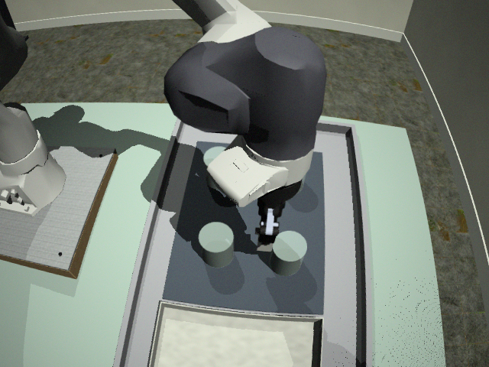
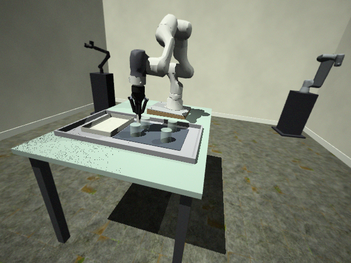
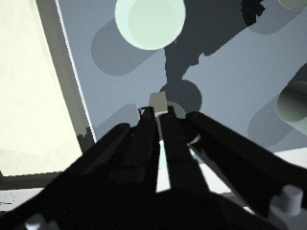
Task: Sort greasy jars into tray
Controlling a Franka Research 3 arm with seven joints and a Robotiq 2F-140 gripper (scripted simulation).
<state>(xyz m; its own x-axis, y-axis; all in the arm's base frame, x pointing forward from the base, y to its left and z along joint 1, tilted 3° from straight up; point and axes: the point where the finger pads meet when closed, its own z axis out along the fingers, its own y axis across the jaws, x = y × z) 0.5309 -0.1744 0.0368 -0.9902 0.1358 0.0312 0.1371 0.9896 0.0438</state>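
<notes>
My gripper [image 1: 264, 247] [image 2: 137, 120] [image 3: 159, 103] is shut and empty, pointing down between the two jars nearer the tray. The front-right jar [image 1: 288, 252] [image 2: 135, 130] [image 3: 178, 109] stands mouth down close beside the fingertips, mostly hidden in the wrist view; contact cannot be told. The front-left jar [image 1: 215, 242] [image 3: 150, 21] stands on the other side. The back-left jar [image 1: 213, 156] [image 2: 172, 125] is partly hidden by the arm in the top view. The back-right jar [image 2: 165, 135] [image 3: 296, 103] is mostly hidden there. All four stand on the dark mat [image 1: 252, 290] [image 2: 175, 144] [image 3: 225, 86].
The cream tray [image 1: 225, 341] [image 2: 110, 124] [image 3: 34, 96] lies beside the mat's front edge with no jar in its visible part. A raised grey rim [image 1: 361, 276] [image 2: 127, 146] surrounds mat and tray. The arm's base stands to the left in the top view.
</notes>
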